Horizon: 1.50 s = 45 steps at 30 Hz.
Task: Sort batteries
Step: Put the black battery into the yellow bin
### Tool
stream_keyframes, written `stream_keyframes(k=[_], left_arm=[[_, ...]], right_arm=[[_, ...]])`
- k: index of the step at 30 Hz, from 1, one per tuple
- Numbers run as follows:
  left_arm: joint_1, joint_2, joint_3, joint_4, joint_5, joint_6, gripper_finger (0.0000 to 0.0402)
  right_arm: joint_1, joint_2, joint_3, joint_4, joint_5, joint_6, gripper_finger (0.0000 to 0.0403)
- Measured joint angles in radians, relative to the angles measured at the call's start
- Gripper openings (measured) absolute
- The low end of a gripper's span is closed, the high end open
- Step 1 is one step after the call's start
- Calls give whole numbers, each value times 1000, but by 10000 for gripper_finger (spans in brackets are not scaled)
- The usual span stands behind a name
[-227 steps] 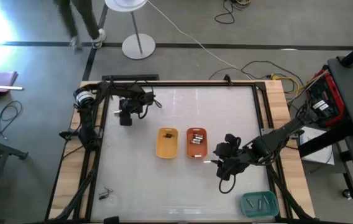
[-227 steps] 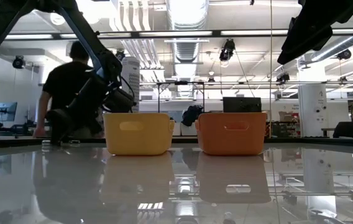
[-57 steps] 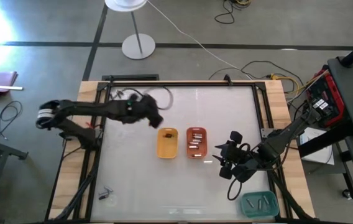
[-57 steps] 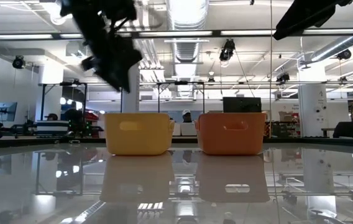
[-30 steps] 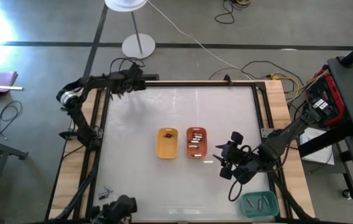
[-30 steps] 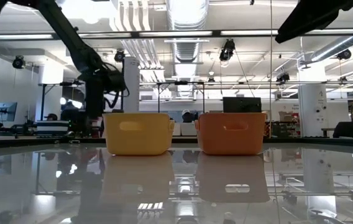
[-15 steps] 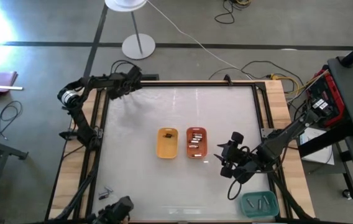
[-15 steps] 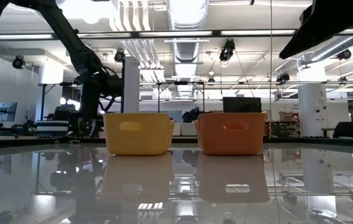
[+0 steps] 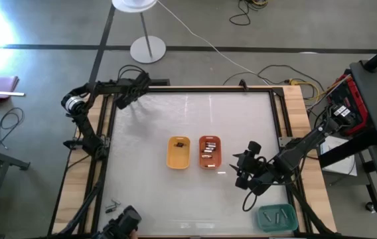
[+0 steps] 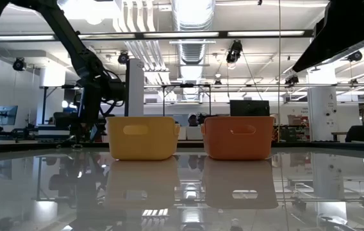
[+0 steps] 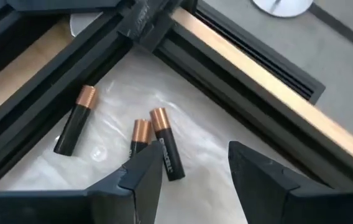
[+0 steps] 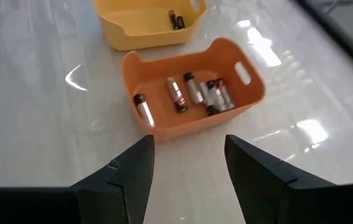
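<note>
Still unreadable: labels on 3 batteries (image 11: 164,149).

A grey concrete floor (image 9: 241,53) fills the upper part of the high view — a white lamp stand (image 9: 147,48) at upper left, loose cables (image 9: 248,13) at upper right. In the low view, strip lights (image 10: 163,34) and ducting (image 10: 191,16) run across the ceiling — desks and monitors (image 10: 249,107) stand beyond.

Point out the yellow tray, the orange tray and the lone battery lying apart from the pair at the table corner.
yellow tray (image 9: 178,157): high view, bare floor of the tray.
orange tray (image 12: 164,123): right wrist view, near outer wall.
lone battery (image 11: 75,122): left wrist view, middle of its black body.
</note>
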Motion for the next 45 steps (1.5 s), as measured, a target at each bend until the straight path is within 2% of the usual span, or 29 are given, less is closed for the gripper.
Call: stream_keyframes(k=[12,21,27,30,39,45], left_arm=[[19,4,26,-28,62,-61,155],[14,156,170,-231,56,-106,154],[14,194,226,-266,52,-91,151],[14,199,225,-255,54,-83,130],[10,179,178,-195,55,-122,13],[-2,180,175,-198,47,-110,10]], right_arm=[[66,0,-1,13,-21,58,173],[104,0,-1,23,-21,88,179],[138,0,-1,23,-21,103,185],[141,0,-1,22,-21,99,181],[157,0,-3,21,-21,93,164],[195,0,-5,21,-22,109,156]])
